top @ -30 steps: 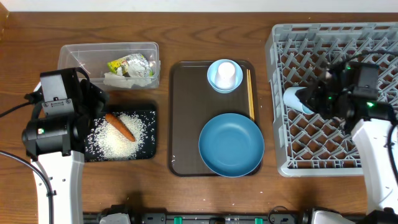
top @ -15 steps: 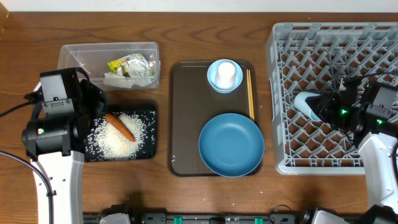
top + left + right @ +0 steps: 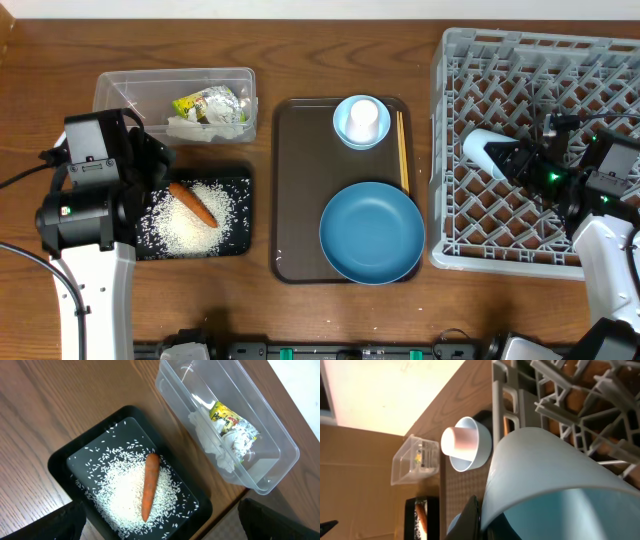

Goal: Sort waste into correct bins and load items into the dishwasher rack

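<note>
My right gripper point(image 3: 508, 160) is shut on the pale-blue cup point(image 3: 480, 153), held on its side over the left part of the grey dishwasher rack point(image 3: 600, 80). In the right wrist view a finger point(image 3: 472, 517) presses the cup's wall point(image 3: 545, 475). My left gripper point(image 3: 148, 172) hangs open over the black tray point(image 3: 240, 245), which holds rice point(image 3: 120, 500) and a carrot point(image 3: 150, 485). The clear tub point(image 3: 280, 455) contains the wrapper point(image 3: 225, 415) and tissue point(image 3: 210, 442). The large dark-blue bowl point(image 3: 372, 232), chopsticks point(image 3: 403, 150), and the white cup point(image 3: 363, 118) inside the small light-blue bowl point(image 3: 345, 130) sit on the serving tray.
The brown serving tray point(image 3: 300, 200) lies mid-table between the bins and the rack. The rack's upright pegs stand beside the held cup. Bare wooden table point(image 3: 330, 60) shows along the far edge and in front of the trays.
The right arm has swung toward the near right, keeping the cup over the rack's left side. The rack has shifted slightly. The left arm has not moved.
</note>
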Tool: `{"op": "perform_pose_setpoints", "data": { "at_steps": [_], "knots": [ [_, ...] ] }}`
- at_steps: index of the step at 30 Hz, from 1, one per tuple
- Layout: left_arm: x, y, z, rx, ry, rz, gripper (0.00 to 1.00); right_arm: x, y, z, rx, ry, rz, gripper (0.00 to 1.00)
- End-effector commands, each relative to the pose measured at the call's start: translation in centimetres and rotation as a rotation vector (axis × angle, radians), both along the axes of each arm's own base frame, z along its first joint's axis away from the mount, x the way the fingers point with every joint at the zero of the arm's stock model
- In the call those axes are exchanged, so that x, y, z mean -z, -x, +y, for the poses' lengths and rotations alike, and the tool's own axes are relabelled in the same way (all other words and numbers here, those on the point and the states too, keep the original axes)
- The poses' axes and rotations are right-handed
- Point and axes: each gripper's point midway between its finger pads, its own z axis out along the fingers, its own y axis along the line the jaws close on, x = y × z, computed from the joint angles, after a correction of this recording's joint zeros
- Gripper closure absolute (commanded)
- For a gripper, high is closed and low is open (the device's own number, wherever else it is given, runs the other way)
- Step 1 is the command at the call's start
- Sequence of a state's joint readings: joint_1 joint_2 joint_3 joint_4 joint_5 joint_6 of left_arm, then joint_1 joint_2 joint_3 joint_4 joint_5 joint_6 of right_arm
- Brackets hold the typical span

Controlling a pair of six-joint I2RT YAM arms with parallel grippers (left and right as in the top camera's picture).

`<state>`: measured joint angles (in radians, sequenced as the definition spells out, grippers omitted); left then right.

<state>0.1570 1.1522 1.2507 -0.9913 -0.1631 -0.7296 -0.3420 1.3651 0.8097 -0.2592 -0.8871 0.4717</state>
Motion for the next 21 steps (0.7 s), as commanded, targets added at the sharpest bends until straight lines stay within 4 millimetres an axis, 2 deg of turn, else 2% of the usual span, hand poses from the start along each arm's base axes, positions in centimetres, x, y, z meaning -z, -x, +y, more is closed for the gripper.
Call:
{"op": "perform_pose_setpoints", "data": {
  "at_steps": [1, 3, 13, 21],
  "knots": [
    [0.1, 0.0, 0.2, -0.009, 0.0, 0.004, 0.01, -0.8, 0.5, 1.6, -0.08, -0.068, -0.029, 0.99],
    [0.1, 0.0, 0.2, -0.009, 0.0, 0.004, 0.01, -1.2, 0.6, 1.9, -0.11, -0.074, -0.055, 0.99],
    [0.1, 0.0, 0.2, -0.009, 0.0, 0.004, 0.01, -0.7, 1.1, 2.5, -0.158, -0.047, -0.084, 0.99],
    [0.1, 0.0, 0.2, -0.009, 0.0, 0.004, 0.01, 1.3, 1.4, 1.9, -0.105, -0.025, -0.019, 0.97]
  ]
}}
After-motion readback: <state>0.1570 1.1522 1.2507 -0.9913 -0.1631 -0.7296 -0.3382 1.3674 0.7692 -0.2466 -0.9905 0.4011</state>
